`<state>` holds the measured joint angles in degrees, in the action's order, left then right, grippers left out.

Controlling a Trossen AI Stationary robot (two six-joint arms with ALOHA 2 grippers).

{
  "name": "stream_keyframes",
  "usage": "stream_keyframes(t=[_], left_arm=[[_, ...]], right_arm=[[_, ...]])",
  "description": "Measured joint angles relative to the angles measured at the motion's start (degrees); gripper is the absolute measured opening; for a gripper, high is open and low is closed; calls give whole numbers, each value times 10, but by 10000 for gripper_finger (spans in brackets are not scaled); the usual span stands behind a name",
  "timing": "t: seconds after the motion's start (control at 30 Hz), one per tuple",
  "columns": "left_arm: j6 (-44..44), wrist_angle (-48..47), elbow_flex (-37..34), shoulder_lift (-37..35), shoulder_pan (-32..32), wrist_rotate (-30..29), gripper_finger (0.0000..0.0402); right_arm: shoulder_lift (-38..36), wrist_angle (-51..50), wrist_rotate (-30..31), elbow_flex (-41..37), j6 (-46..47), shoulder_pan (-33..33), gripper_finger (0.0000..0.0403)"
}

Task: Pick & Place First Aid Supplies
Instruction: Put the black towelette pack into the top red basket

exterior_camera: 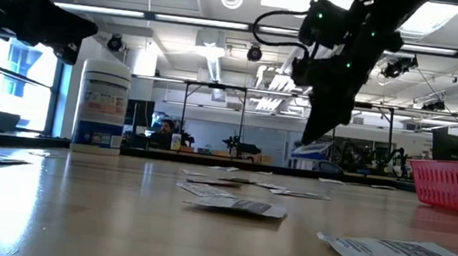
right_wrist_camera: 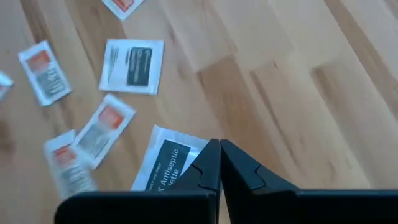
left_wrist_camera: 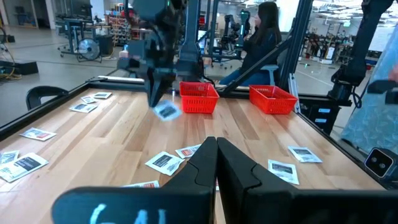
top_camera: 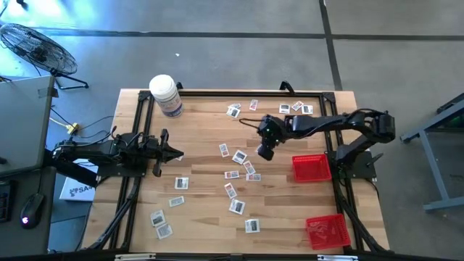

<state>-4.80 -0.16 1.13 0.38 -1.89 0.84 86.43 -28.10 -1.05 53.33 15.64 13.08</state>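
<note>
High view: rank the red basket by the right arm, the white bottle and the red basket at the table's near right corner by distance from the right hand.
1. Upper red mesh basket, just right of the right hand.
2. Lower red mesh basket, near right corner.
3. White purple-labelled bottle, far left.

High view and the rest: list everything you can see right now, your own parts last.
packets: about twenty, white-grey, scattered over the table
held packet: one, white with dark print, pinched in the right tool, lifted
baskets: two, red mesh, right side of table
bottle: one, white, purple label, far left corner
table: one, light wood
fan: one, dark, on the floor
people: at least two, one seated beyond the table, one in the background
left tool: shut, idle at left
right tool: shut, mid-table
</note>
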Motion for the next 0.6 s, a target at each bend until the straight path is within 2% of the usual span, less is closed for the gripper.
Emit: stream_keyframes(t=[0.17, 0.37, 0.6], left_arm=[[0, 0, 0, 0, 0, 0, 0], [0, 0, 0, 0, 0, 0, 0], [0, 0, 0, 0, 0, 0, 0]], right_arm=[[-74, -124, -25, 31, 64, -6, 0], [-184, -265, 32, 13, 187, -50, 0], [-257, -302, 41, -45, 290, -130, 0]])
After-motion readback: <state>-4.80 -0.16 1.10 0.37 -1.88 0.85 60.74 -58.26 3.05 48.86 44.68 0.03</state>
